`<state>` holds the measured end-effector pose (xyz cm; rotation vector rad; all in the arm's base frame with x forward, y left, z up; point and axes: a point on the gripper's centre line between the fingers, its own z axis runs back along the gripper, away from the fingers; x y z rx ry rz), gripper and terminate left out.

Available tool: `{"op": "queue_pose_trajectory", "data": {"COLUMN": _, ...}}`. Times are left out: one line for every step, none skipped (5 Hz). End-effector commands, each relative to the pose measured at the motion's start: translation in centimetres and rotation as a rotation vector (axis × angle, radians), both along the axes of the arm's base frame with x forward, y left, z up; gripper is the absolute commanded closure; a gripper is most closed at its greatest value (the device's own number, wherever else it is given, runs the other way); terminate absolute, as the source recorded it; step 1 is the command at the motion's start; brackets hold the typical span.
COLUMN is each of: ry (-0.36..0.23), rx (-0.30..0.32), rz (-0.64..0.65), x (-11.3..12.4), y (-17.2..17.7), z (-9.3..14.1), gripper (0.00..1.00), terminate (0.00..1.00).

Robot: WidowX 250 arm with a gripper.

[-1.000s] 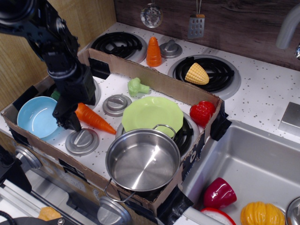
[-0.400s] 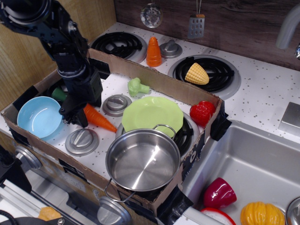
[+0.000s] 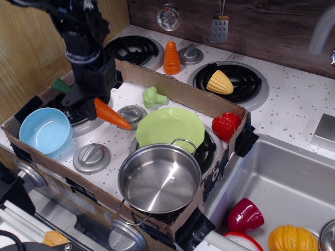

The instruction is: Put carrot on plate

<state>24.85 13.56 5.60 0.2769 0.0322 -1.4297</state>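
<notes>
Gripper (image 3: 84, 104) of the black arm, closed on the carrot (image 3: 111, 115) near its stem end, holding it clear of the toy stove top. Carrot tilted, its dark green stem end projecting up and to the left past the arm, its orange tip pointing down and to the right toward the plate (image 3: 168, 127). Tip short of the plate rim, above the grey burner cap (image 3: 131, 116) that lies just left of the plate. Plate lime-green with a scalloped rim, lying flat and bare inside the cardboard tray (image 3: 172, 86), partly overlapped at its near edge by the handle of the steel pot (image 3: 159, 178). Light blue bowl (image 3: 45, 130) at the left end of the tray, below and to the left of the gripper. Second grey cap (image 3: 91, 158) near the tray's front wall. Green toy vegetable (image 3: 153, 97) behind the plate, beside the tray's back wall; red toy (image 3: 226, 125) at the right end. Outside the tray on the bench: a short orange cone toy (image 3: 171, 58) standing upright between the rear burners, and a yellow corn piece (image 3: 220, 82) on the right rear burner.
</notes>
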Motion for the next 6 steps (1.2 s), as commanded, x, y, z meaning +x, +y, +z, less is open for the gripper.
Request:
{"op": "queue_pose_trajectory", "data": {"ry": -0.038, "rx": 0.071, "rz": 0.050, "x": 1.9, "y": -0.5, "z": 6.2, "gripper": 1.00, "terminate": 0.00}}
{"op": "queue_pose_trajectory", "data": {"ry": -0.061, "rx": -0.002, "rz": 0.127, "x": 2.0, "y": -2.7, "z": 7.5, "gripper": 1.00, "terminate": 0.00}}
{"op": "queue_pose_trajectory", "data": {"ry": -0.116, "rx": -0.099, "rz": 0.206, "x": 2.0, "y": -5.7, "z": 6.6, "gripper": 1.00, "terminate": 0.00}}
{"op": "queue_pose_trajectory", "data": {"ry": -0.141, "rx": -0.209, "rz": 0.226, "x": 2.2, "y": -7.7, "z": 4.0, "gripper": 1.00, "terminate": 0.00}}
{"op": "queue_pose_trajectory", "data": {"ry": -0.123, "rx": -0.296, "rz": 0.198, "x": 3.4, "y": -9.7, "z": 2.2, "gripper": 1.00, "terminate": 0.00}}
{"op": "queue_pose_trajectory", "data": {"ry": -0.126, "rx": -0.363, "rz": 0.176, "x": 5.2, "y": -11.8, "z": 0.7, "gripper": 1.00, "terminate": 0.00}}
